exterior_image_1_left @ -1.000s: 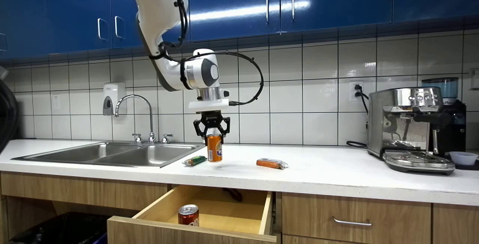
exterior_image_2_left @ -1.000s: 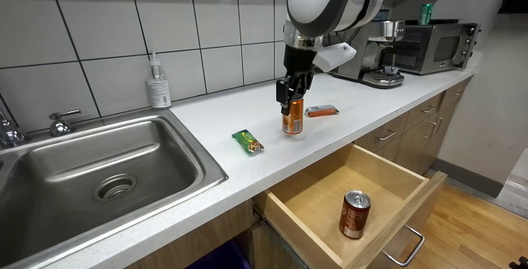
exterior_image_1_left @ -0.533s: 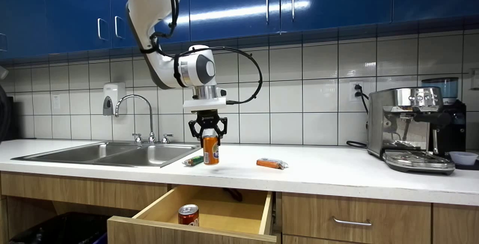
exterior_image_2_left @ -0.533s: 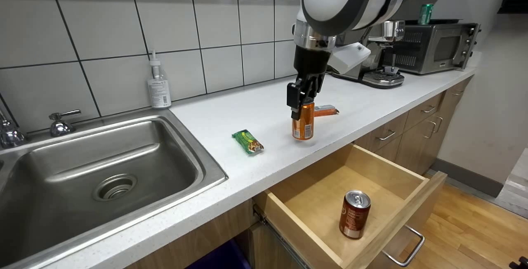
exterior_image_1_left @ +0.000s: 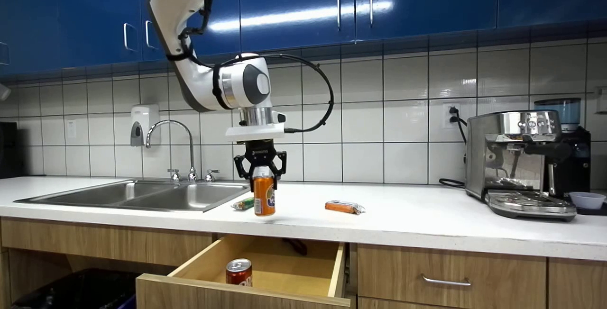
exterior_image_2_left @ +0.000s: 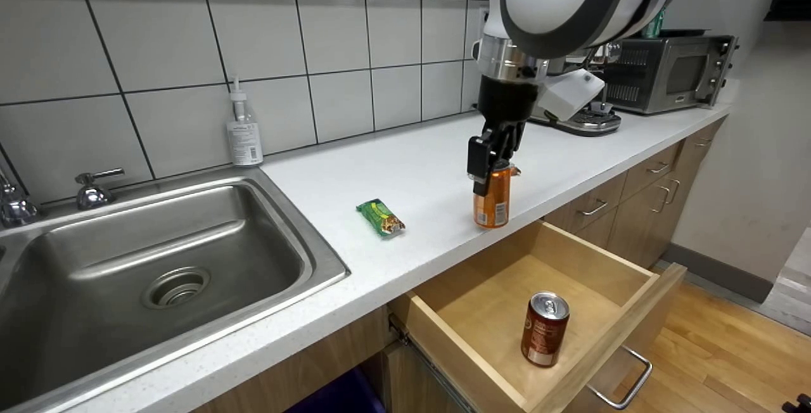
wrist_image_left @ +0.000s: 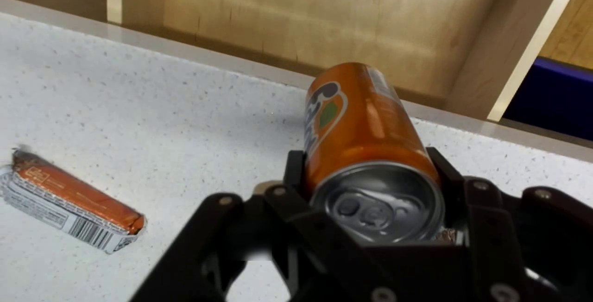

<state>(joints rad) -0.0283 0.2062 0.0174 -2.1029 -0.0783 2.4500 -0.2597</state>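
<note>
Wrist view: the claw (wrist_image_left: 369,172) pinches an orange can (wrist_image_left: 366,121), bench (wrist_image_left: 194,121) below it, orange-wrapped bar (wrist_image_left: 76,200) well apart from it!

There are two wrapped bars (exterior_image_2_left: 380,217), one pulled-out drawer (exterior_image_2_left: 491,292), two cans (exterior_image_1_left: 264,197) and, partly hidden, probably a third can (exterior_image_2_left: 655,25).

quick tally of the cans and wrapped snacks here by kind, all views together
Cans: 3 (orange can in the claw; red can in the drawer; green can, partly hidden, atop the oven)
Wrapped snacks: 2 (green packet and orange packet, both on the counter)
Total: 5
</note>
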